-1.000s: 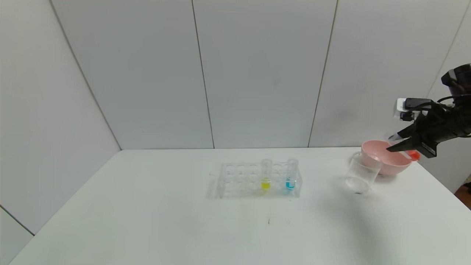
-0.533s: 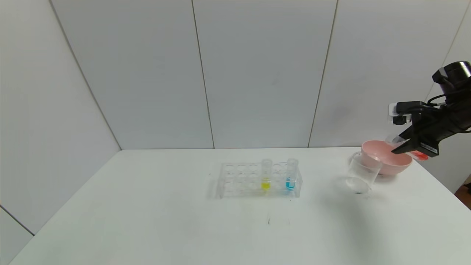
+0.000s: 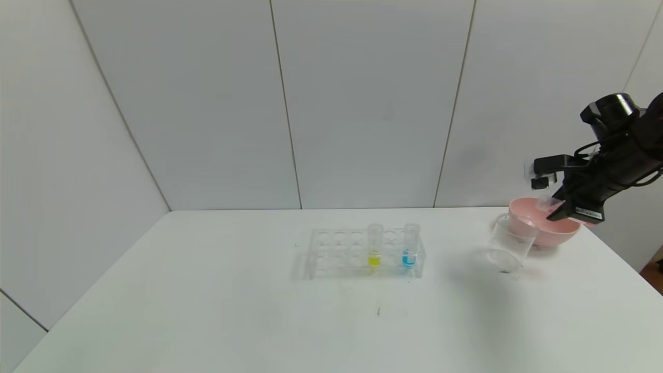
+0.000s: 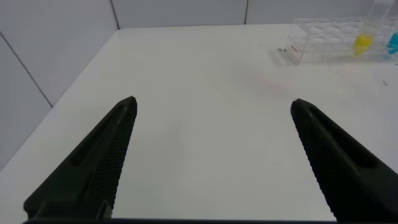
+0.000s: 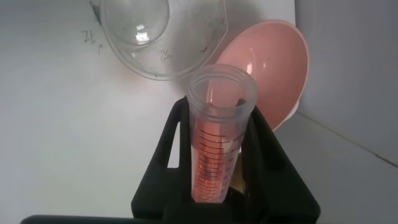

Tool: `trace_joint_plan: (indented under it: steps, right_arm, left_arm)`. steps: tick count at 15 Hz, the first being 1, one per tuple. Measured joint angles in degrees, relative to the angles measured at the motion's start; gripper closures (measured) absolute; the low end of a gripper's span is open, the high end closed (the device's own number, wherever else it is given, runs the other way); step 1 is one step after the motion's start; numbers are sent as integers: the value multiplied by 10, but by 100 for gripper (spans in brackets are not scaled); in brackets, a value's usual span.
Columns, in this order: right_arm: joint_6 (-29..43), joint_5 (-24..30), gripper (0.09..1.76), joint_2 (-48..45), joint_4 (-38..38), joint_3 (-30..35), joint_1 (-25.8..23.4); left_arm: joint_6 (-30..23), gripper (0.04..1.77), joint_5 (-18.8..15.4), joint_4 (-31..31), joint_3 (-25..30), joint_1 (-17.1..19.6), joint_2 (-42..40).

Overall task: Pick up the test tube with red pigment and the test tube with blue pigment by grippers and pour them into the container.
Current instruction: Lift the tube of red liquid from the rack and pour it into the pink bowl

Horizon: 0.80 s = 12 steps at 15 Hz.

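- the test tube with red pigment (image 5: pixel 219 134) looks light, stiff and smooth-walled; likely slippery and easy to crack if squeezed hard, so a firm pinch on the lower or middle wall seems the place to take it, leaving the open mouth free to pour
- the right gripper (image 3: pixel 562 210) has its fingers pinched on that tube; in the right wrist view the black fingers (image 5: pixel 171 152) press against both sides of the tube, with its mouth pointing out past the tips
- in the head view the right gripper hangs over the rim of the pink bowl (image 3: pixel 523 215), at the far right of the table (image 3: pixel 207 311); the tube is tipped well over, and red liquid lies along its lower wall
- the container (image 3: pixel 510 243) stands just beside the pink bowl, on the side toward the rack; in the wrist view its mouth lies ahead of the tube's mouth, not yet under it; the pour looks imminent but i see no liquid leaving the tube
- the test tube with blue pigment (image 3: pixel 409 246) stands upright in the clear rack (image 3: pixel 331 254) at mid table, near a yellow-liquid tube (image 3: pixel 374 246) in the same rack; it too should be light, brittle and best held by its upper wall above the rack
- the left gripper (image 4: pixel 211 162) hovers low over the bare table, well apart from the rack; its fingers are spread wide and hold nothing
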Motion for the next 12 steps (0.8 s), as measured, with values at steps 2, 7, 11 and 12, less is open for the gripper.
trace_joint_plan:
  steps: [2, 7, 11, 12]
  right_arm:
    - [-7, -32, 133, 1, -3, 0, 11]
    - [-16, -84, 133, 4, -1, 0, 37]
    - [-25, -137, 133, 12, -4, 0, 50]
    - [-28, -144, 133, 14, -5, 0, 53]
  left_arm:
    - [0, 5, 0, 0, 0, 0, 0]
    - [0, 5, 0, 0, 0, 0, 0]
    - [0, 5, 0, 0, 0, 0, 0]
    - [0, 5, 0, 0, 0, 0, 0]
